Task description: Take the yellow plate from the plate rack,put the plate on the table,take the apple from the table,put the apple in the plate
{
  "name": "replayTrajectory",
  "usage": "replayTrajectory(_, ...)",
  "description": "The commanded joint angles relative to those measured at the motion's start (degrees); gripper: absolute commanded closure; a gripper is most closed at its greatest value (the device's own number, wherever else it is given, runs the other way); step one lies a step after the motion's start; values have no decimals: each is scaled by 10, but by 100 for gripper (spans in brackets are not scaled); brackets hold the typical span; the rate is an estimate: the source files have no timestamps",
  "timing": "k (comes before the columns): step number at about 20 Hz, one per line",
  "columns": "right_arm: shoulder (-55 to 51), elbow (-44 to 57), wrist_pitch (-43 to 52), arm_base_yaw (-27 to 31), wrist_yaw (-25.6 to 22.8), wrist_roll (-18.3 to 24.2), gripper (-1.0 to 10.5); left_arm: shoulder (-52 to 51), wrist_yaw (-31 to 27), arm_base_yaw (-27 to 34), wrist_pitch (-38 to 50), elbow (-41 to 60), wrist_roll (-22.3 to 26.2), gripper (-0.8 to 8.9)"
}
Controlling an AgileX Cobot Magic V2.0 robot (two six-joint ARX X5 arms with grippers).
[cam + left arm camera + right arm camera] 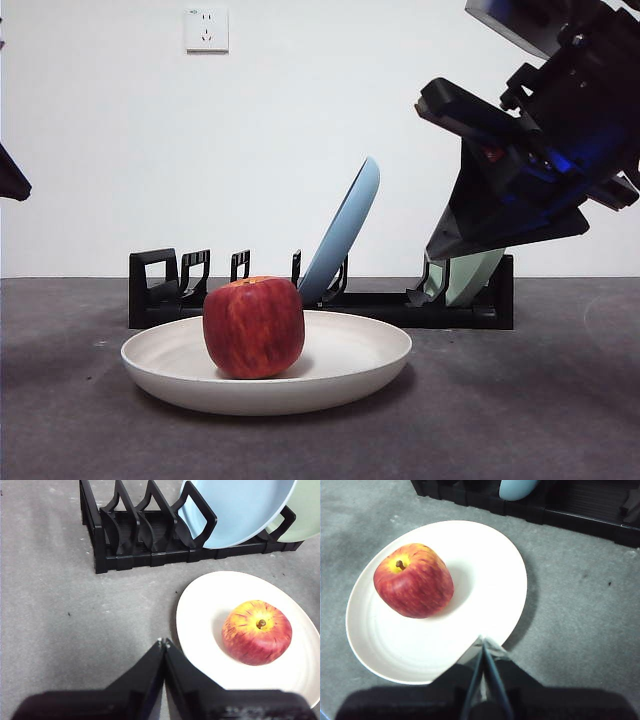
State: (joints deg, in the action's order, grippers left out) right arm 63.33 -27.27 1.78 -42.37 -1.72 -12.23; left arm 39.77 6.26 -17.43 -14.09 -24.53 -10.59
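The yellow plate (330, 370) lies flat on the table (520, 420) in front of the plate rack (250, 300). The apple (254, 326) stands upright in the plate, left of its middle. It also shows in the left wrist view (257, 632) and the right wrist view (413, 580). My right gripper (483, 642) is shut and empty, raised above the plate's right edge (515, 580); it is the big dark arm (530, 170) at upper right. My left gripper (163, 643) is shut and empty, above bare table left of the plate (210, 605).
The rack (150, 535) holds a light blue plate (345, 230) leaning in a middle slot and a pale green plate (472, 275) at its right end, behind the right arm. A wall socket (206, 29) is on the white wall. The left arm's tip (12, 178) shows at the left edge.
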Motion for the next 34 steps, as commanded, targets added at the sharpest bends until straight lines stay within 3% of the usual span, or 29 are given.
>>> replayTrajectory(1,-1,3,3,0,-2,-3,946,0,-2,-2,3,3,-3,817)
replayTrajectory(5,-1,3,3,0,-2,-3,946,-55,-6,-1,-21,3,0,817)
replayTrajectory(10,-1,3,3,0,-2,-3,946,-231,-17,12,-44,7,141,817)
replayTrajectory(15,-1,3,3,0,-1,-3,946,-339,-17,74,-30,75,195,817)
replayTrajectory(22,-1,3,3,0,-2,-3,946,-369,-14,146,98,224,179,817)
replayTrajectory(28,-1,3,3,0,-2,-3,946,-395,-17,150,38,243,148,817)
replayTrajectory(34,-1,3,3,0,-2,-3,946,-396,-17,150,38,243,132,817)
